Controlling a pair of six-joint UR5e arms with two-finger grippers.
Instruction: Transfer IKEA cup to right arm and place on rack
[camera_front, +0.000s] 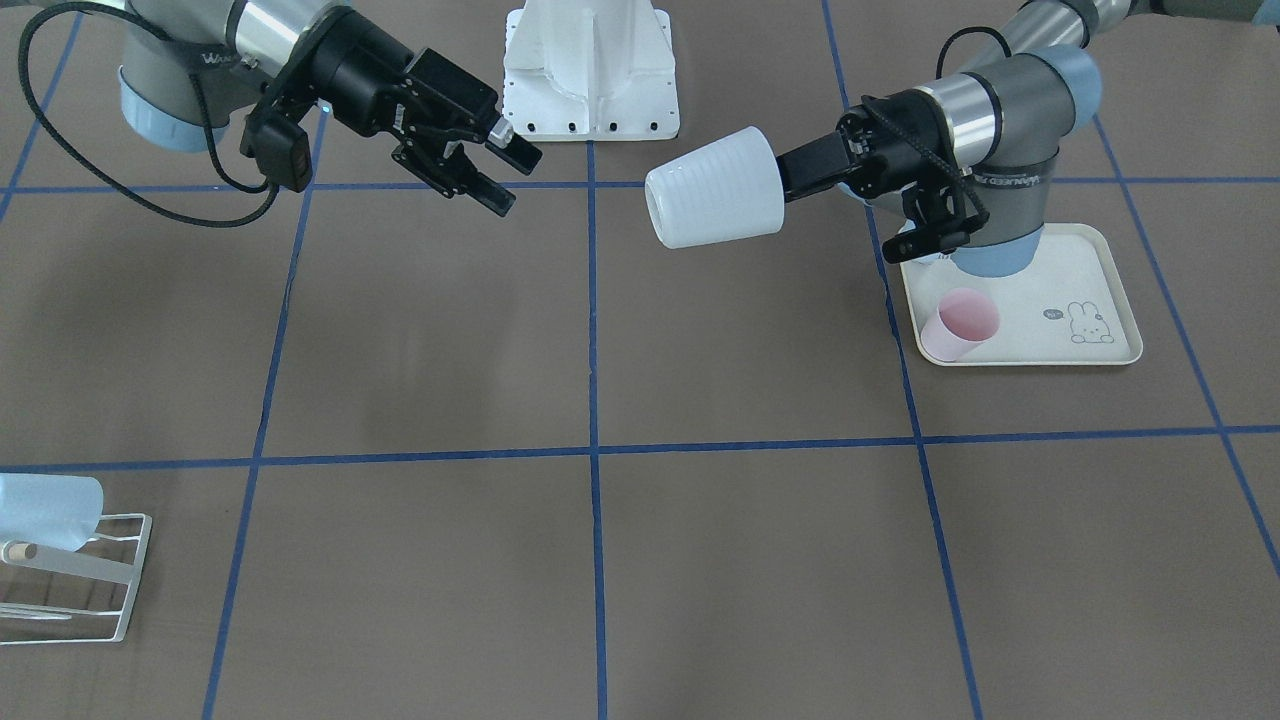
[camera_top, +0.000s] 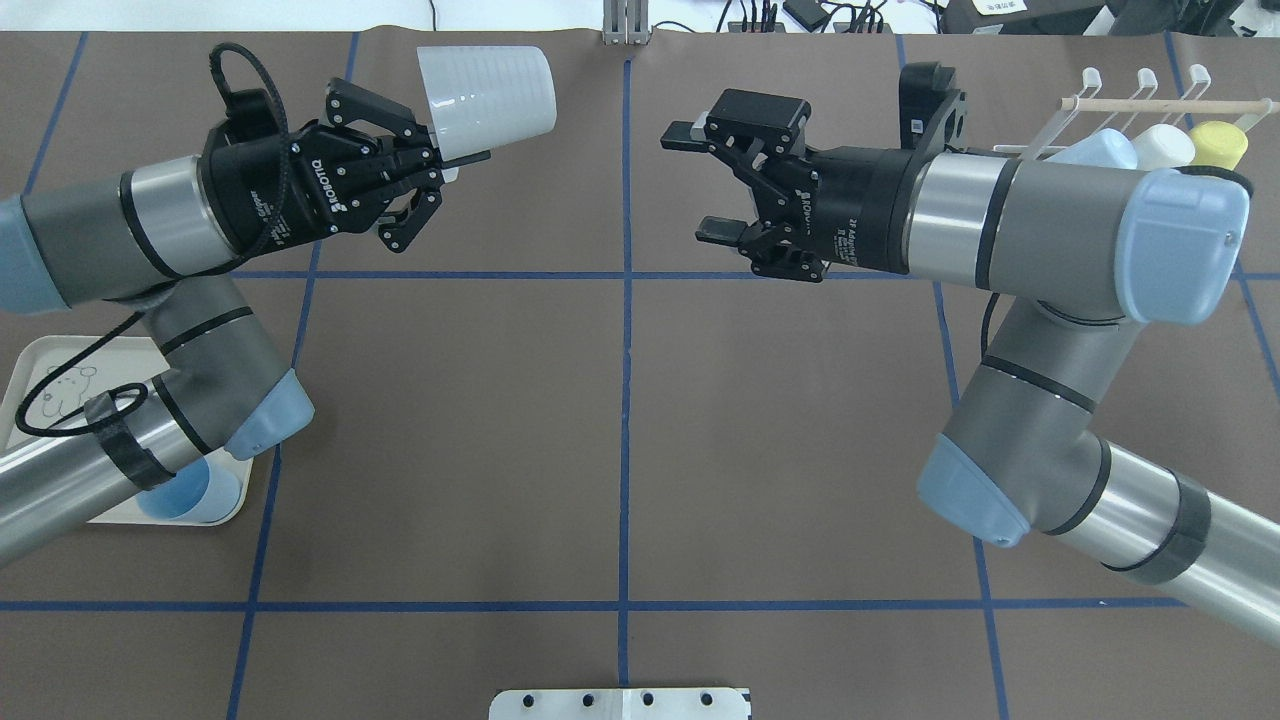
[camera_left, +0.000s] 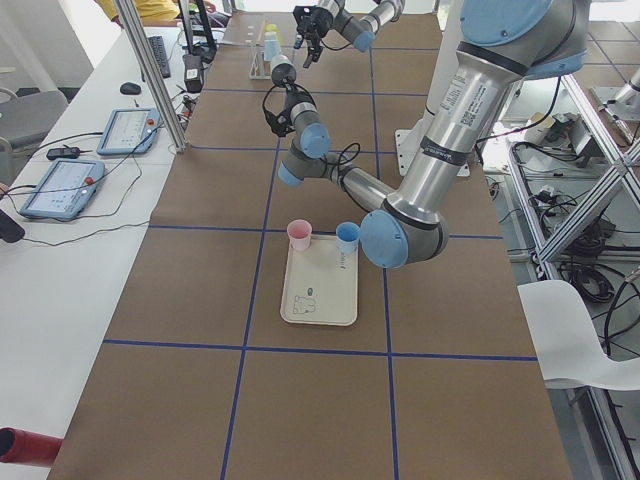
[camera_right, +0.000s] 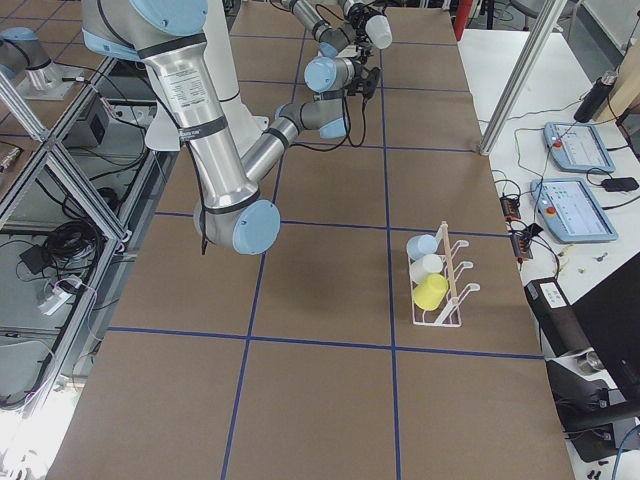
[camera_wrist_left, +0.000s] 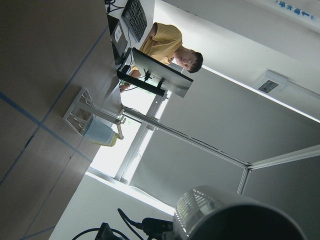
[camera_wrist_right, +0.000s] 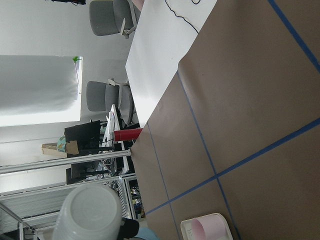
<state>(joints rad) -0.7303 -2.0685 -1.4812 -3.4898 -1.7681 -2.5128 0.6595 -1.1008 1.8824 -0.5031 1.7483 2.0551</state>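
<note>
The white ribbed IKEA cup (camera_top: 487, 92) hangs sideways above the table, and my left gripper (camera_top: 450, 158) is shut on its wall at the end nearest the wrist. The same cup (camera_front: 712, 190) points its closed end at my right gripper (camera_front: 505, 170). That right gripper (camera_top: 697, 184) is open with nothing between its fingers, level with the cup and a short gap away from it. The cup (camera_wrist_right: 90, 214) fills the lower left of the right wrist view. The white wire rack (camera_top: 1140, 100) stands at the far right, behind the right arm, and the rack (camera_front: 85, 575) shows again at the lower left.
Pale blue, white and yellow cups (camera_top: 1160, 146) hang on the rack. A cream rabbit-print tray (camera_front: 1090, 290) under the left arm holds a pink cup (camera_front: 960, 322) and a blue cup (camera_top: 190, 490). A person sits past the table's end (camera_wrist_left: 172, 45).
</note>
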